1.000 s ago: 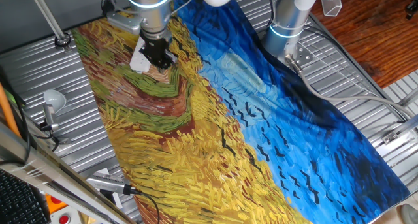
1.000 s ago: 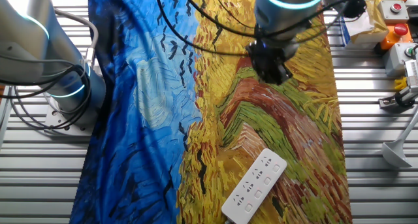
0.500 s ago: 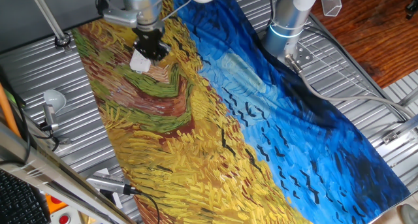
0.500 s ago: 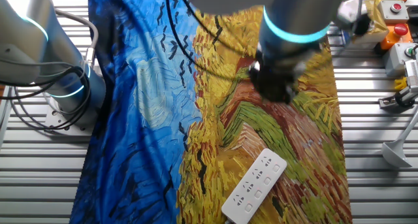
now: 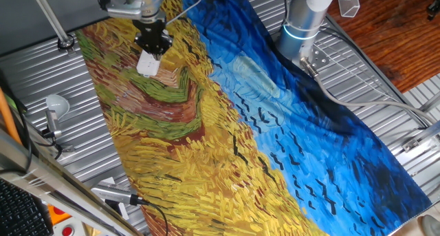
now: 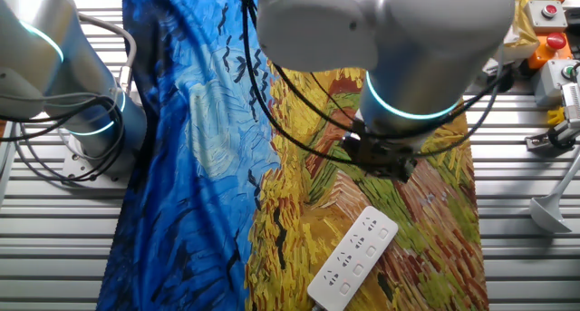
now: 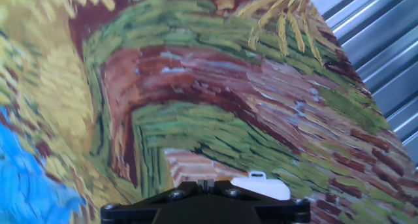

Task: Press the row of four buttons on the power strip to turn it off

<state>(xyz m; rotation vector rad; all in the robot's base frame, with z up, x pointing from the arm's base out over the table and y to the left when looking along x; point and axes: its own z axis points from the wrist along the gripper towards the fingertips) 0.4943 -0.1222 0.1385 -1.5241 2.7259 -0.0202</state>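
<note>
The white power strip [image 6: 353,257] lies slantwise on the painted cloth near the front edge in the other fixed view, with small pale buttons [image 6: 361,241] in a line on its top face. In one fixed view the power strip [image 5: 148,65] shows just below my black gripper [image 5: 152,43]. The gripper [image 6: 383,160] hangs above the cloth, a little short of the strip's far end and apart from it. In the hand view the gripper [image 7: 206,183] shows its two grey fingertips pressed together with nothing between them, and one rounded end of the strip [image 7: 262,185] peeks out beside them.
The painted cloth [image 5: 275,126] covers the ribbed metal table [image 5: 41,64]. A second arm's base [image 5: 302,19] stands at the cloth's blue side. Grey metal tools [image 5: 113,193] with a black cord lie off the cloth. A box with a red button [image 6: 548,16] sits at the corner.
The arm has shifted above the cloth towards the power strip. It now looms larger in the other fixed view. The strip has not moved.
</note>
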